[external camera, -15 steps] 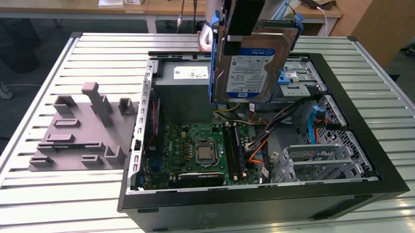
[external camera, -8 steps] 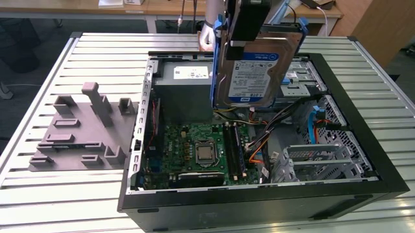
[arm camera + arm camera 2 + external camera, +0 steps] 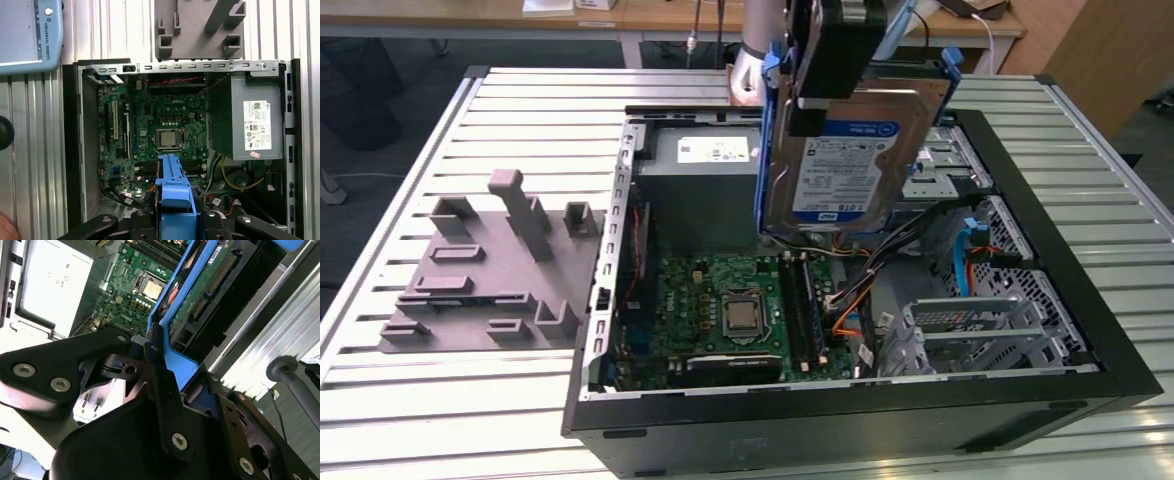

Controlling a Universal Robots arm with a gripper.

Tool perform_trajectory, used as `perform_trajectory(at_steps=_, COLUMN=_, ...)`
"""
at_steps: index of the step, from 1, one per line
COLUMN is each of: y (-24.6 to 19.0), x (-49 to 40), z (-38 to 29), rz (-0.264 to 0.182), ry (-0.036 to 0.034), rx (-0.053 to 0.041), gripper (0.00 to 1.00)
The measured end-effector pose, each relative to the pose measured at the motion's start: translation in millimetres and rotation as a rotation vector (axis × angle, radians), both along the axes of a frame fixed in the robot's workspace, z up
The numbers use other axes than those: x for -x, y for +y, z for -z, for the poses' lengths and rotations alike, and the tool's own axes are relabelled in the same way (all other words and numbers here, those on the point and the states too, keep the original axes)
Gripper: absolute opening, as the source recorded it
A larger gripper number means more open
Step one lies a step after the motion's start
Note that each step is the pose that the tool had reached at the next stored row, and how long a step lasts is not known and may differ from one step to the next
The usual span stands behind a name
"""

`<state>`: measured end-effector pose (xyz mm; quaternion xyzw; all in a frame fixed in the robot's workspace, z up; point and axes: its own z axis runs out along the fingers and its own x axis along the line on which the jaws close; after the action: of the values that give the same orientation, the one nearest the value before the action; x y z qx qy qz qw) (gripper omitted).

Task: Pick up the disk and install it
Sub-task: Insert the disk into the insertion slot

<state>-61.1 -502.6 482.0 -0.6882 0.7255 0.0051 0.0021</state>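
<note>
Black computer case (image 3: 854, 425) lies open side up on the slatted metal tabletop (image 3: 467, 405). Inside, the green motherboard (image 3: 707, 300) sits flat, its processor socket (image 3: 744, 316) near the middle. A grey power supply (image 3: 700, 165) with a white sticker is tucked in the corner beside the board. There's a perforated metal drive cage (image 3: 987, 330) at the exterior view's right. Over on the exterior view's left, a grey moulded fixture (image 3: 487, 275) stands just beside the case.

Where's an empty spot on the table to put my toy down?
Bare table slats lie around the grey fixture, at the exterior view's left. The open computer case is crowded inside, and the disk hangs over it.
</note>
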Motion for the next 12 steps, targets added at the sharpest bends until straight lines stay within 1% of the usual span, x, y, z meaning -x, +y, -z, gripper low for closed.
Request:
perform_trajectory(at_steps=2, y=-3.6, x=0.0, z=0.2, rz=0.000, ry=-0.0001, rx=-0.0001, gripper=0.36)
perform_trajectory(at_steps=6, y=-12.3, x=-0.1, z=0.7, rz=0.000, ry=0.0000, rx=0.0000, gripper=0.36)
perform_trajectory(at_steps=7, y=-20.2, x=-0.5, z=1.1, rz=0.000, ry=0.0000, rx=-0.0001, gripper=0.36)
perform_trajectory(at_steps=8, y=-23.8, x=-1.3, z=1.3, rz=0.000, ry=0.0001, rx=0.0000, gripper=0.36)
perform_trajectory(at_steps=10, y=-25.2, x=-4.1, z=1.7, rz=0.000, ry=-0.0001, rx=-0.0002, gripper=0.36)
perform_trajectory(at_steps=12, y=-25.7, x=-7.5, z=1.7, rz=0.000, ry=0.0000, rx=0.0001, gripper=0.36)
